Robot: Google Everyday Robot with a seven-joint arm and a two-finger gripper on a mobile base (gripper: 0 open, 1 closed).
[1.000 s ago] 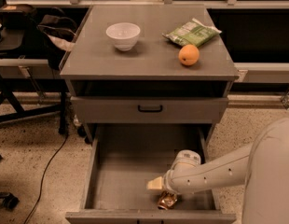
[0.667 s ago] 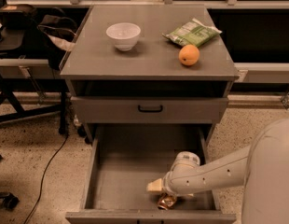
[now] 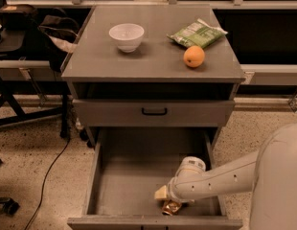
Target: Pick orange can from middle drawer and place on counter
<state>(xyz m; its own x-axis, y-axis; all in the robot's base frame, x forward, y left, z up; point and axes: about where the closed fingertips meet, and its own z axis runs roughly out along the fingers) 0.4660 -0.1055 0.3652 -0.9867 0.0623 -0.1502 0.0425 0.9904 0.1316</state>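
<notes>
Floor: speckled terrazzo, with a black cable (image 3: pixel 45 171) trailing down the left of the grey cabinet.
Worktop: the worktop (image 3: pixel 153 61) carries, left to right, a white bowl (image 3: pixel 126 36), a green snack bag (image 3: pixel 196 32) and an orange fruit (image 3: pixel 194 56); no can is up here.
Middle drawer: the middle drawer (image 3: pixel 129 186) stands wide open under a closed drawer front (image 3: pixel 153 112); the left of its grey bottom is bare.
Done: I judge the reach complete, since the gripper (image 3: pixel 164 195) is down inside the drawer, near its front right.
Orange can: the orange can (image 3: pixel 171 207) sits in the drawer close to the front wall, directly under the gripper and seemingly touching it.
Grip: I cannot tell whether the gripper has clamped the can or only rests over it.
Left to do: confirm the hold, lift clear of the drawer wall, carry up, set down on a free patch of worktop.
Arm: the white arm (image 3: pixel 225 176) comes in from the right.
</notes>
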